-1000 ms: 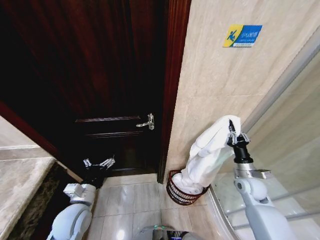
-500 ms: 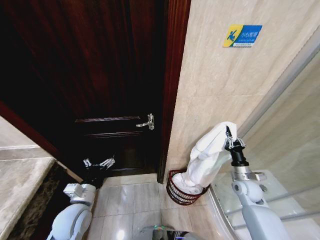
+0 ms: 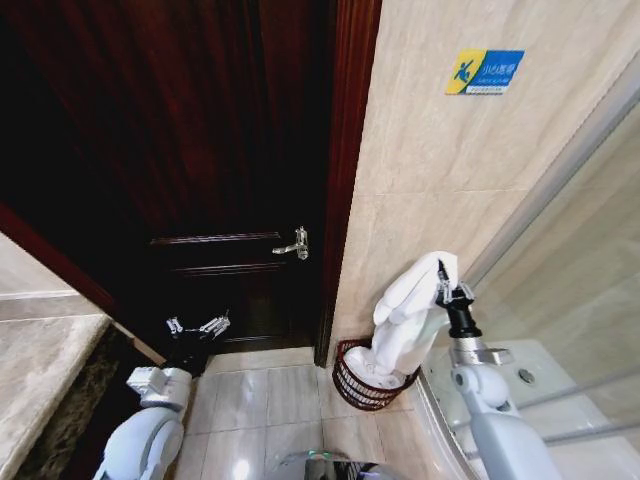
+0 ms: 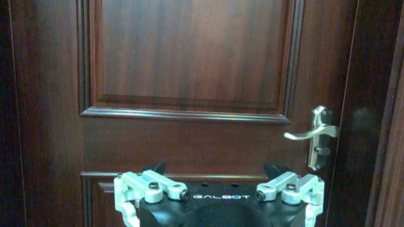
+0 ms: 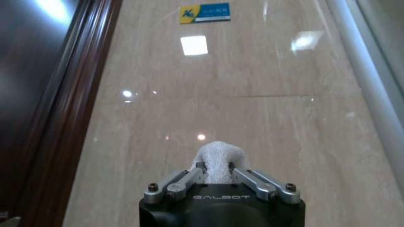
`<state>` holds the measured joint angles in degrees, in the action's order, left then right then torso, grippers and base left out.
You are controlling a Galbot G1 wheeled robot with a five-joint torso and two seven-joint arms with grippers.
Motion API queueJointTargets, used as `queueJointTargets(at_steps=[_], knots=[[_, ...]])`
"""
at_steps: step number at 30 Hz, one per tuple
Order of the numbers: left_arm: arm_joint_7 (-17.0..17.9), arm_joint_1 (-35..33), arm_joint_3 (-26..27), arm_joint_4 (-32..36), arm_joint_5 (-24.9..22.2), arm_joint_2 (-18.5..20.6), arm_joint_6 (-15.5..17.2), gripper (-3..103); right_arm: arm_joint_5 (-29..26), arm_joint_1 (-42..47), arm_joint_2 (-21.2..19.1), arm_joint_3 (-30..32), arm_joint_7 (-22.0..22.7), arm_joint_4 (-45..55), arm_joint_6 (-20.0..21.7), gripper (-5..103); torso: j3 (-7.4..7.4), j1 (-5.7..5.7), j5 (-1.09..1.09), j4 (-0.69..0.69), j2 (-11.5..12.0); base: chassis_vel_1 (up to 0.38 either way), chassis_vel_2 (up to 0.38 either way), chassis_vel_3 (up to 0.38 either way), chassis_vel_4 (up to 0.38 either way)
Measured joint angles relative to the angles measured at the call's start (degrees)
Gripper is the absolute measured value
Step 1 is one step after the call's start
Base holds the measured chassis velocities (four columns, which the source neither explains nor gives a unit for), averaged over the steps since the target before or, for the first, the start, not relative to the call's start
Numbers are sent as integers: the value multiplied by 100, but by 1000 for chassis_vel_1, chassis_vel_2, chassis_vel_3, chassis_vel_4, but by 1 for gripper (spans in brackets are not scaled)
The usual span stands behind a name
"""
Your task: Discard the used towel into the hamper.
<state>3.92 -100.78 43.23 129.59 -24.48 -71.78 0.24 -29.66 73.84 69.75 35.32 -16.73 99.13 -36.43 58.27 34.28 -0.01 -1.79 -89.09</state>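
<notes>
My right gripper (image 3: 448,290) is shut on the top of a white towel (image 3: 400,325), which hangs down to the left of the wrist into the hamper (image 3: 352,382). The hamper is a round reddish-brown wicker basket standing on the tiled floor in the corner between the door frame and the beige wall. In the right wrist view the towel (image 5: 218,161) bulges out between the fingers of the shut gripper (image 5: 216,171). My left gripper (image 3: 197,327) is parked low on the left before the dark door, open with nothing between its fingers (image 4: 167,186).
A dark wooden door (image 3: 200,150) with a silver lever handle (image 3: 294,244) fills the left. A beige tiled wall (image 3: 430,170) carries a blue-and-yellow sign (image 3: 484,71). A glass shower panel (image 3: 580,250) stands on the right above a white base (image 3: 530,375). A stone counter (image 3: 40,370) lies at the near left.
My right gripper has come down and slightly left with the towel, so more of the cloth has sunk into the hamper. The left arm has not moved.
</notes>
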Motion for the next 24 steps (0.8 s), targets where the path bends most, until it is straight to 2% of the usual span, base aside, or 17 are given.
queueJointTargets(at_steps=[15,22,24], knots=[[0,0,0,0,0,0,0,100,354,-60,332,-427,204,30,10,8,0,0,0,0,0,0,0,0,0],[0,0,0,0,0,0,0,100,201,25,449,-505,288,-27,73,8,0,0,0,0,0,0,0,0,0],[0,0,0,0,0,0,0,100,0,89,501,-505,402,-71,152,8,0,0,0,0,0,0,0,0,0]])
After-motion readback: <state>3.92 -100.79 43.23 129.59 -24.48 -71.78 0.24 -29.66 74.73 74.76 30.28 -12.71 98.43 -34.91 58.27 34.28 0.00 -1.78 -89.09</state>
